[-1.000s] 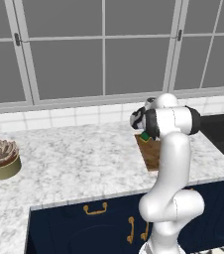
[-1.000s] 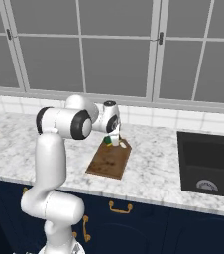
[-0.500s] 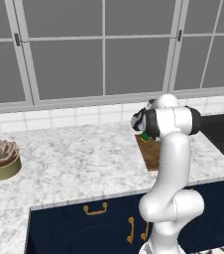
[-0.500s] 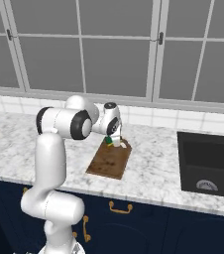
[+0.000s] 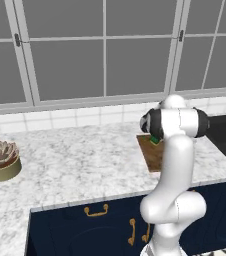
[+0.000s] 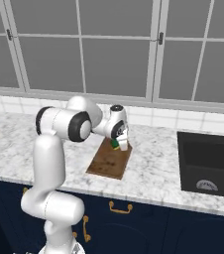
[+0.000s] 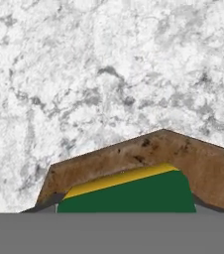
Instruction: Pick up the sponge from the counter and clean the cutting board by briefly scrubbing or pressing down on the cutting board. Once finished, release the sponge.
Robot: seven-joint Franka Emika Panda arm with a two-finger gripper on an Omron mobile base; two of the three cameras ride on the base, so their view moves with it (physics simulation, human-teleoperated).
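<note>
Navy cabinet fronts [image 6: 134, 223] with gold handles run along the near edge, under the white-and-grey marbled counter [image 5: 75, 165]. On that counter lies the brown wooden cutting board [image 6: 109, 161], its long side running away from the near edge towards the window; in the left base view only its left part [image 5: 152, 152] shows past the arm. The white arm rises from the near side and bends over the board, and the gripper [image 6: 120, 145] hangs over the board's far end. Between its fingers sits the sponge [image 6: 115, 144], green layer and yellow layer both visible, and the fingers are clenched on it. In the hand view the sponge [image 7: 134, 196] fills the lower middle, green face towards the camera with the yellow strip along its upper edge, and the far corner of the board [image 7: 148, 149] juts beyond it onto bare marble. Whether the sponge touches the board or hangs just above it cannot be told. Well to the left on the counter stands a potted succulent [image 5: 1, 160]. To the right a black sink [image 6: 208, 163] is set into the worktop. Farthest back, white tiles and a grey-framed window [image 6: 114, 44] span the wall
</note>
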